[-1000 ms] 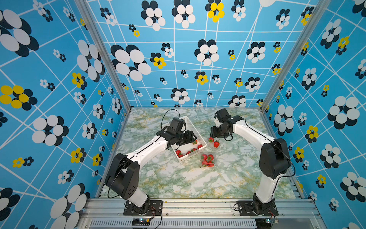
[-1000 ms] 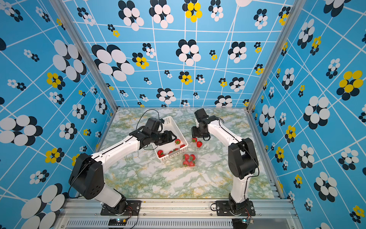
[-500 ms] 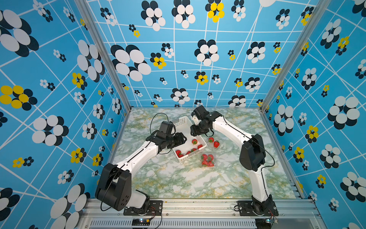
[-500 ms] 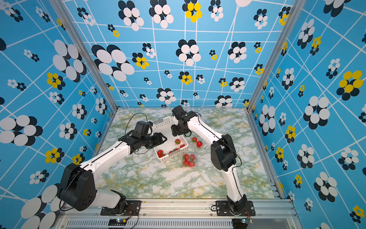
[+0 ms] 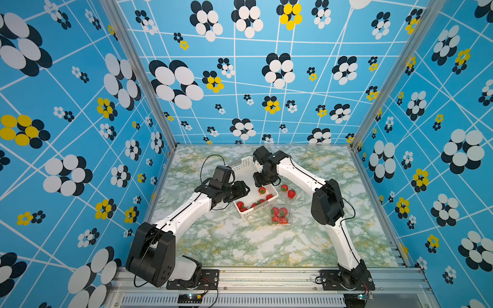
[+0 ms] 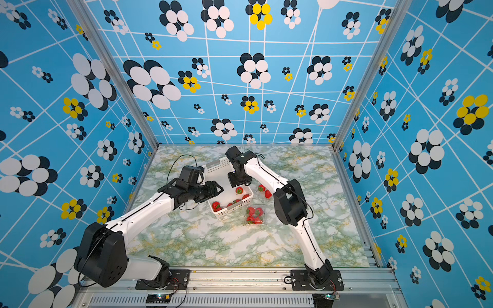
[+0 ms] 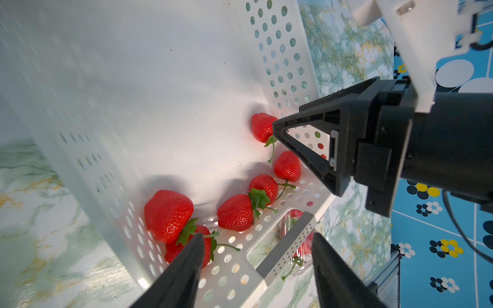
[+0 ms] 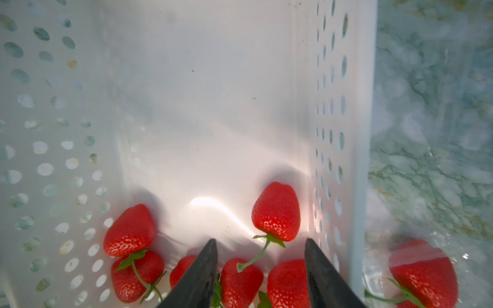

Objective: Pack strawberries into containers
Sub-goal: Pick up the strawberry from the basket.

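Several red strawberries (image 5: 262, 190) lie at the near end of the white perforated basket (image 5: 242, 164). My right gripper (image 8: 260, 240) hangs open just above them, with a strawberry (image 8: 241, 280) and a green stem between its fingers. My left gripper (image 7: 257, 236) is open above the basket's left side. A clear container (image 5: 280, 215) holding strawberries stands in front of the basket. Two more strawberries (image 5: 288, 190) lie to the basket's right, inside clear plastic (image 8: 440, 240).
The green marbled table (image 5: 240, 245) is walled in by blue flowered panels with metal posts at the corners. Both arms reach in from bases on the front rail (image 5: 266, 277). The right arm's elbow (image 5: 326, 202) stands high beside the containers.
My right arm swung left from beside the basket to over its inside, and its jaws narrowed a little. The left gripper drew back from above the basket to its left wall.
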